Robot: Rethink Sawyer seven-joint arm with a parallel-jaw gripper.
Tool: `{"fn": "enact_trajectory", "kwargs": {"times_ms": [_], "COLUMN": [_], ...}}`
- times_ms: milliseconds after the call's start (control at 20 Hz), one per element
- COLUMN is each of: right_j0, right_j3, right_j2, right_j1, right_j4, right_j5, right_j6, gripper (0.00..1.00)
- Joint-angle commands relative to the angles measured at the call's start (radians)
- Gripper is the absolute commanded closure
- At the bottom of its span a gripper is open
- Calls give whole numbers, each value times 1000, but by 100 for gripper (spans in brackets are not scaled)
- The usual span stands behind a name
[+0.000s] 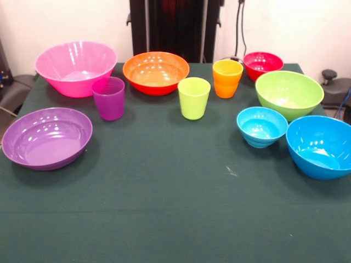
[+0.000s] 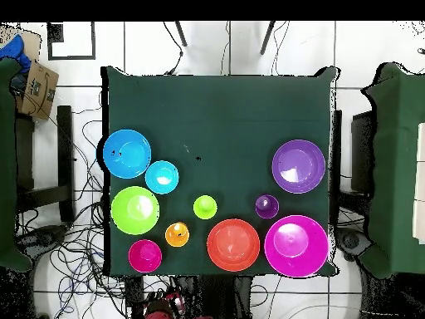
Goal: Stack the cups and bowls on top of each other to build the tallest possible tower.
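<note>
Gripper: its state cannot be told from either view; the robot's dark pedestal (image 1: 175, 24) stands at the far side of the green table (image 1: 164, 208).

Layout, taken from the lime green cup (image 1: 194, 97), front view. This cup stands upright near the table's middle. To its left you find the purple cup (image 1: 108, 97), and beyond that the big pink bowl (image 1: 76, 67), with the shallow purple bowl (image 1: 47, 137) nearer the camera. Behind the lime green cup and slightly left sits the orange bowl (image 1: 156, 72). To its right stands the orange cup (image 1: 227, 78), with the small red bowl (image 1: 262, 64) past it. Further right come the lime green bowl (image 1: 289, 94), the small light blue bowl (image 1: 261, 126) and the big blue bowl (image 1: 321, 146), the last two just beside one another.

Progress: judge the task as not begun. All ten pieces rest singly and mouth up on the cloth; nothing is nested or stacked. The overhead view confirms this: each piece, for example the lime green cup (image 2: 205, 207), lies apart from its neighbours. The whole tower remains to be built.
</note>
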Motion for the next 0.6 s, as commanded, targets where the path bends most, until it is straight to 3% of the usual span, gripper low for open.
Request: {"fn": "enact_trajectory", "kwargs": {"times_ms": [50,250,600], "right_j0": [124,131,135], "right_j3": [-240,-345,-487], "right_j2": [-172,-164,-135], "right_j1": [661,847,1003], "right_j4": [-71,-52,-16], "right_j5": [-406,-515,-565], "right_j6": [210,212,192], "gripper": [0,0,0]}}
